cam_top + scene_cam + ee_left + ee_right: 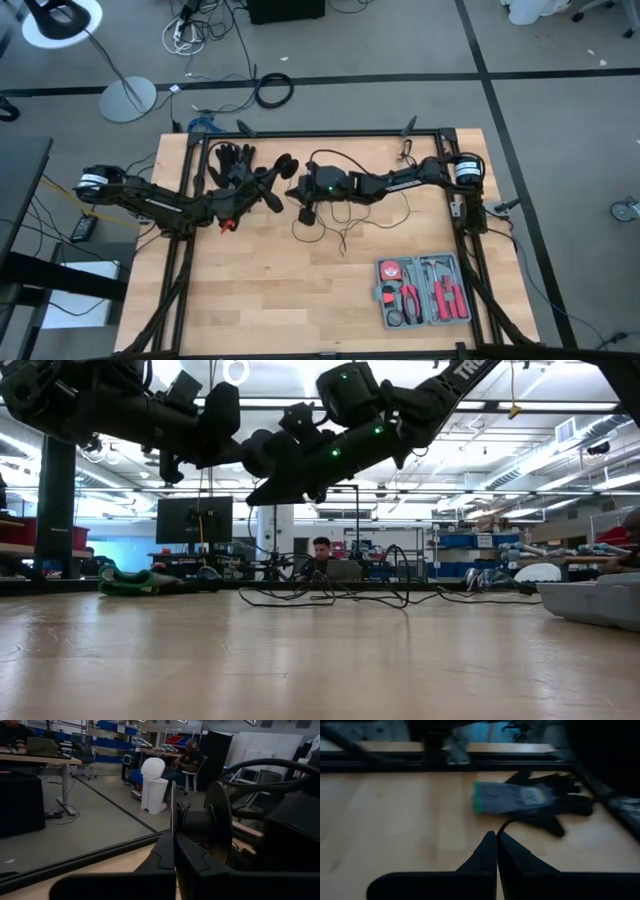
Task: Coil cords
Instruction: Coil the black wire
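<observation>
Pale wooden table [260, 290]: left gripper [174, 851] clamps the round black disc [217, 822]; right gripper [497, 851] pinches the thin black wire [504, 826].

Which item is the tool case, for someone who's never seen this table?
Start at the wooden table and go to the corner on the right arm's side, away from both grippers. The grey tool case lies open there, alone; red-handled pliers inside set it apart from the black cord and gloves.

glove [530, 800] – tool case [424, 291]
</observation>
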